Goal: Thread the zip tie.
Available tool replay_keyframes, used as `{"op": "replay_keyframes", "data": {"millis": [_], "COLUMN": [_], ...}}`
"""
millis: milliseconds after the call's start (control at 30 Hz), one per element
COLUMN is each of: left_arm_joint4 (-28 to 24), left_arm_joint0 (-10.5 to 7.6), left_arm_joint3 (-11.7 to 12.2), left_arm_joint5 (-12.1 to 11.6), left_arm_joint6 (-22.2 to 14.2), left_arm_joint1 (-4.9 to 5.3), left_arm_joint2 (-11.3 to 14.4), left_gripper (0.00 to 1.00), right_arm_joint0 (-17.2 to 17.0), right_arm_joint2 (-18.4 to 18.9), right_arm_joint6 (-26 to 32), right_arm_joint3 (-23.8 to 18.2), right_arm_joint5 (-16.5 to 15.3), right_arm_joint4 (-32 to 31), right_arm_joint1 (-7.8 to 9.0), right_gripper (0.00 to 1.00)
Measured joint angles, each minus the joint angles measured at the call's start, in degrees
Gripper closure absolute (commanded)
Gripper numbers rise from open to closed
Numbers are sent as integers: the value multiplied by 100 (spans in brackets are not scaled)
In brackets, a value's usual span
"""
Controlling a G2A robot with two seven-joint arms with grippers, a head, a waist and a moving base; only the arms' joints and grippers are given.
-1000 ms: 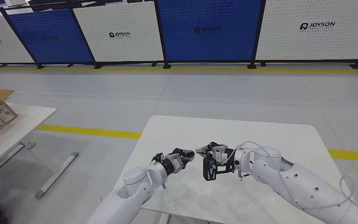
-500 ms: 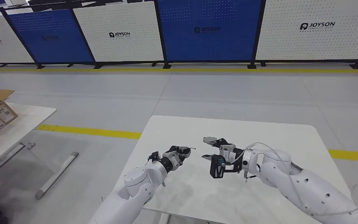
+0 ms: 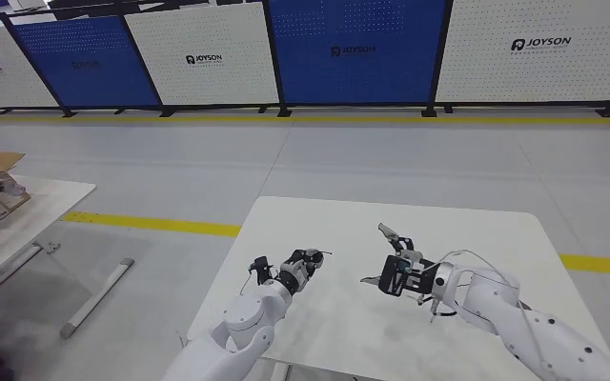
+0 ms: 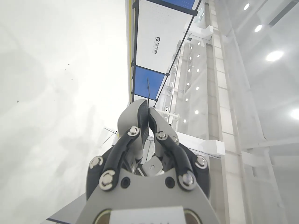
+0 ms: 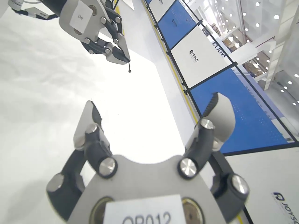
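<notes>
Zip tie [image 3: 325,253], thin and black, is pinched in the left gripper [image 3: 311,257], whose jaws are closed on it, at 9 o'clock on the white table [image 3: 477,224]. Its free end points toward 3 o'clock, at the right gripper [image 3: 377,254], whose jaws are spread wide with nothing between them. White panels [image 3: 540,43] at 12 o'clock carry a logo with lettering. Left wrist view: the tie's tip pokes past the pressed pads [image 4: 143,117]. Right wrist view: white stickers [image 5: 80,16] with dark marks (one per gripper) sit on both housings.
</notes>
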Motion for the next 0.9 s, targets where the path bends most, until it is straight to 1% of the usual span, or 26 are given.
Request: {"op": "replay_keyframes", "data": {"millis": [200,233,300,333,400,500,567,633,700,733,800,833,900], "left_arm_joint4": [21,145,425,574,753,1031,1247,1477,1718,1886,2043,2068,2050], "left_arm_joint0": [0,6,41,59,67,70,106,194,279,335,411,459,528], "left_arm_joint3": [9,38,83,110,154,221,263,291,299,311,321,304,259], "left_arm_joint5": [-6,-67,-283,-430,-608,-805,-907,-1030,-1154,-1247,-1385,-1429,-1444], "left_arm_joint6": [-7,-6,66,116,160,138,60,-21,-75,-142,-284,-427,-615], "left_arm_joint1": [0,-4,-22,-35,-52,-66,-66,-57,-48,-41,-32,-25,-12], "left_arm_joint2": [9,42,112,149,174,182,179,151,135,127,105,82,16], "left_gripper": [100,100,100,100,100,100,100,100,100,100,100,100,100], "right_arm_joint0": [0,0,-18,-74,-112,51,272,560,709,728,761,818,931], "right_arm_joint2": [0,0,12,35,-13,-359,-724,-1138,-1421,-1429,-1332,-1307,-1282], "right_arm_joint6": [0,0,11,47,92,68,110,70,149,343,797,1198,1934], "right_arm_joint3": [0,0,9,34,44,56,33,-31,-143,-240,-407,-514,-590], "right_arm_joint5": [0,0,3,3,1,0,0,0,0,0,0,0,0], "right_arm_joint4": [2,2,25,163,593,1579,2404,3278,3990,4487,5393,6171,7386], "right_arm_joint1": [0,0,-1,-2,4,67,139,224,293,334,374,381,376], "right_gripper": [0,0,0,0,0,0,0,0,0,0,0,0,0]}}
